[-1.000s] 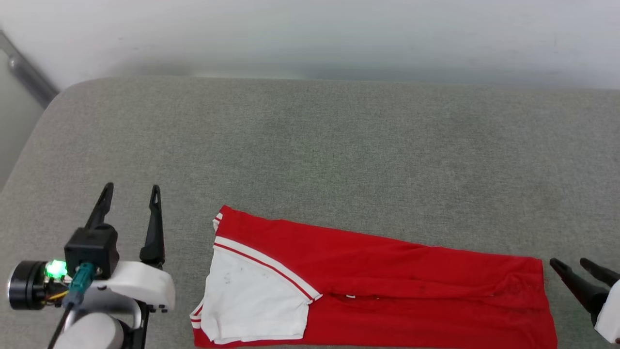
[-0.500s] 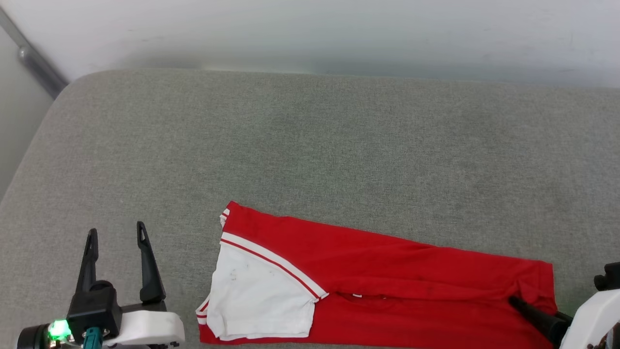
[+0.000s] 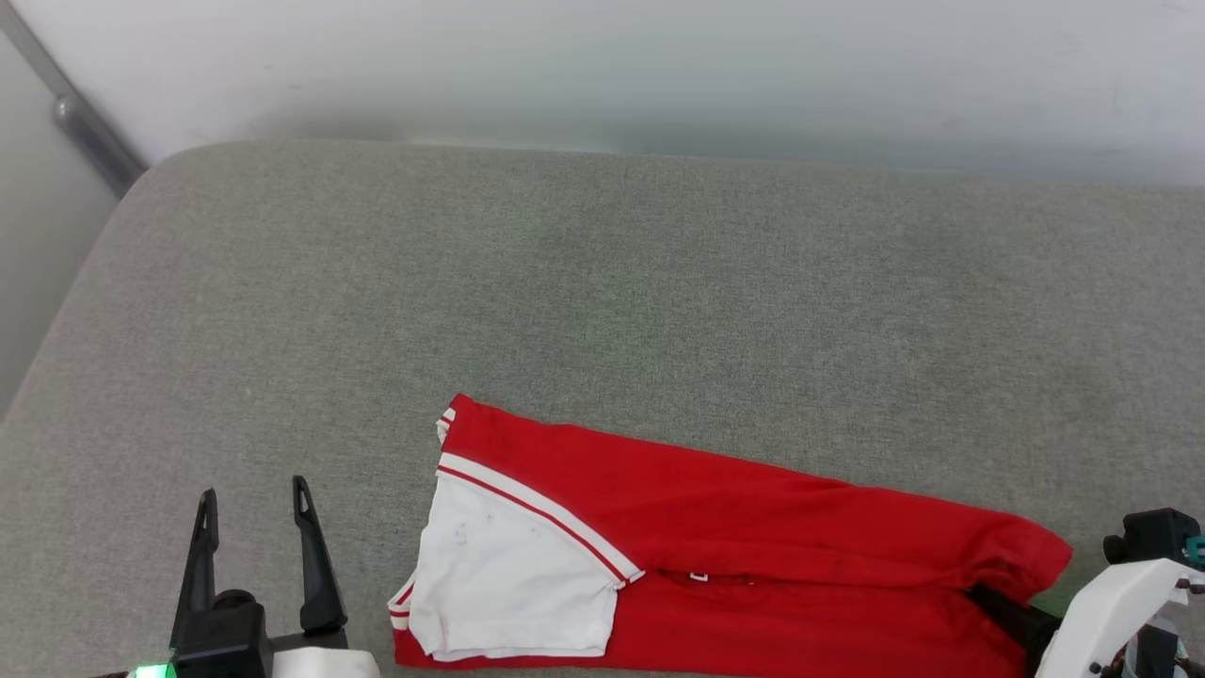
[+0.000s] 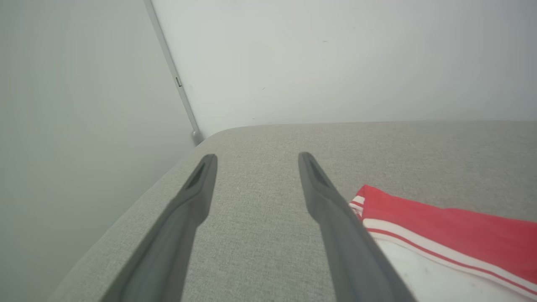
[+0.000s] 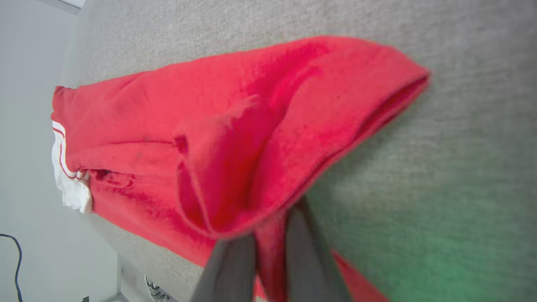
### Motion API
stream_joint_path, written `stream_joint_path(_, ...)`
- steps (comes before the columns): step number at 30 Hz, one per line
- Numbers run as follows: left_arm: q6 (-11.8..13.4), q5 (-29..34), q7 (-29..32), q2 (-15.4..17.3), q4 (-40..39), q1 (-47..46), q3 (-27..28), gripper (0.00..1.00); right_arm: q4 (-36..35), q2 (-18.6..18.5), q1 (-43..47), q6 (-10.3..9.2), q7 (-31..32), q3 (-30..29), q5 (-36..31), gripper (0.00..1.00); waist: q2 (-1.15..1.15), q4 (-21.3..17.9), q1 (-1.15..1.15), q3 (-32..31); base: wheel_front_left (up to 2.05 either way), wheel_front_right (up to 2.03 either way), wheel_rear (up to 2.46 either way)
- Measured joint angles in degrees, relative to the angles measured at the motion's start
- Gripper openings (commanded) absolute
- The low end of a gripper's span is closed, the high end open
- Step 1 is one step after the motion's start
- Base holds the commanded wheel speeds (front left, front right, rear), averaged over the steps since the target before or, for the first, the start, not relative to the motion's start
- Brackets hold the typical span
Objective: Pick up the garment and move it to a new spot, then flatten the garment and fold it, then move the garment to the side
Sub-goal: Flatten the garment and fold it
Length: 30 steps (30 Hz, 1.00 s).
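The garment (image 3: 753,527) is a red jersey folded into a long strip, lying along the near edge of the grey cushion (image 3: 602,282). One white sleeve with striped trim is uppermost at its left end. Its letters and number are hidden. My right gripper (image 3: 1003,607) is shut on the garment's right end, which is raised and curls over the dark fingers. In the right wrist view the garment (image 5: 251,126) bunches around the right gripper (image 5: 270,243). My left gripper (image 3: 253,490) stands open, left of the sleeve and apart from it. In the left wrist view the left gripper (image 4: 256,156) has the garment (image 4: 440,235) beside its right finger.
A pale wall (image 3: 602,66) runs behind the cushion, with a grey metal strip (image 3: 75,122) slanting down at the upper left. The cushion's rounded left edge (image 3: 56,339) drops away. Bare grey fabric stretches from the garment to the wall.
My right gripper has moved in from the right and shut on the garment's right end. My left gripper has drawn back toward the near edge. The camera has shifted a little.
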Motion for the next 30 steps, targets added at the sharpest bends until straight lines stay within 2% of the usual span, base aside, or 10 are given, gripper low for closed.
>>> stream_joint_path(5, -1.24, 2.0, 0.0, -1.15, 0.97, 1.03, 0.64, 1.0, 0.34, -0.87, -0.32, 0.0, -0.35, 0.36, -0.08, 0.0, 0.0, -0.06, 0.0, -1.07, 0.0, 0.0, 0.0)
stream_joint_path(6, -1.87, 2.59, -0.01, -1.42, 1.16, 1.33, 1.0, 1.0, 0.37, -2.77, -0.35, 0.0, -0.11, -0.09, -0.1, 0.0, 0.0, -0.16, 0.0, -1.65, 0.0, 0.0, 0.0)
stream_joint_path(12, -3.14, 3.43, 0.0, -1.66, 1.56, 2.01, 0.97, 1.0, 0.88, -7.78, -0.2, 0.0, 1.22, -1.91, -0.64, 0.0, 0.0, -0.39, 0.0, -2.14, 0.0, 0.0, 0.0)
stream_joint_path(19, -4.05, 3.94, 0.0, -1.98, 2.35, 2.18, 0.44, 1.0, 1.71, -11.87, 1.4, -0.01, 4.37, -5.64, -1.66, 0.0, 0.0, -0.72, 0.0, -2.7, 0.0, 0.0, 0.0)
stream_joint_path(26, -4.53, 4.42, 0.0, -1.96, 2.98, 2.75, 0.05, 1.0, -10.81, -10.83, 3.59, -0.01, 11.15, -4.83, 3.99, 0.0, 0.0, -0.76, 0.0, -3.51, 0.0, 0.0, 0.0)
stream_joint_path(30, -4.86, 4.48, 0.0, -1.94, 3.25, 2.7, -0.43, 1.0, -18.74, -9.69, 3.82, -0.01, 13.13, -4.36, 4.41, 0.0, 0.0, -0.59, 0.0, -3.44, 0.0, 0.0, 0.0)
